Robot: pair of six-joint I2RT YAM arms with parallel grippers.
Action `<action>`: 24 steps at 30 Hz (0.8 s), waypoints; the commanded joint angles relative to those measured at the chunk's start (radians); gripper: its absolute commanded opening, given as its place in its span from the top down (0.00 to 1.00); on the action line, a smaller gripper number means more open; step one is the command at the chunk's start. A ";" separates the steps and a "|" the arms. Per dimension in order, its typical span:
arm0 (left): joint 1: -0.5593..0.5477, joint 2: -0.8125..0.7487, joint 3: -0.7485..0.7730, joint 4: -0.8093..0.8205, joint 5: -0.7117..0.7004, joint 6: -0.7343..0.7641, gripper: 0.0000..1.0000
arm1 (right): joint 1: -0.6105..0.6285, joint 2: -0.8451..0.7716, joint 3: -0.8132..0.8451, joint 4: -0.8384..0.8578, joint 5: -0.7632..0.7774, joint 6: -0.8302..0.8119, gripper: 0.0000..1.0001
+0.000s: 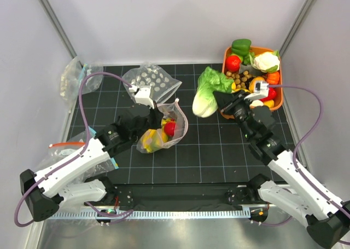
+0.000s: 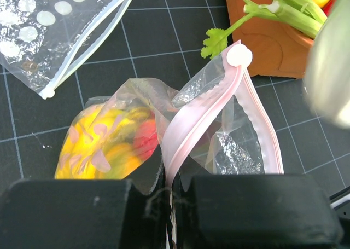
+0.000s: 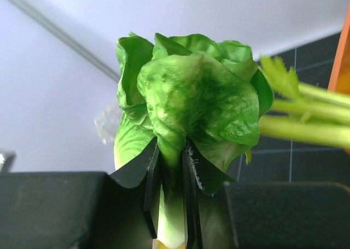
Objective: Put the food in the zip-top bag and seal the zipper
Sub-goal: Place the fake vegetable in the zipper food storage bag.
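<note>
The zip-top bag (image 1: pixel 180 127) lies left of centre on the black mat, its mouth gaping. Inside it are the yellow banana bunch (image 1: pixel 150 139) (image 2: pixel 93 145) and the small red fruit (image 1: pixel 170 128) (image 2: pixel 145 139). My left gripper (image 1: pixel 158 116) (image 2: pixel 172 186) is shut on the pale pink zipper (image 2: pixel 208 106) at the bag's mouth, and the strip's other side curves away to the right. Clear of the mat, beside the tray and right of the bag, hangs the lettuce (image 1: pixel 209 90) (image 3: pixel 197 90), green leaves over a white base. My right gripper (image 1: pixel 224 100) (image 3: pixel 170 156) is shut on its leafy end.
An orange tray (image 1: pixel 280 93) (image 2: pixel 262 41) at the back right holds a cauliflower (image 1: pixel 266 61), a green pepper (image 1: pixel 240 45) and other toy food; celery (image 2: pixel 284 11) (image 3: pixel 306 128) pokes over its rim. A dotted clear bag (image 1: pixel 150 80) (image 2: pixel 38 24) lies behind the left gripper. More clear bags (image 1: pixel 74 76) lie at the left wall.
</note>
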 commanded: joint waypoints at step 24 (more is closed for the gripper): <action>0.003 0.101 0.077 0.014 0.152 -0.001 0.94 | 0.092 -0.245 -0.290 0.435 -0.408 -0.185 0.99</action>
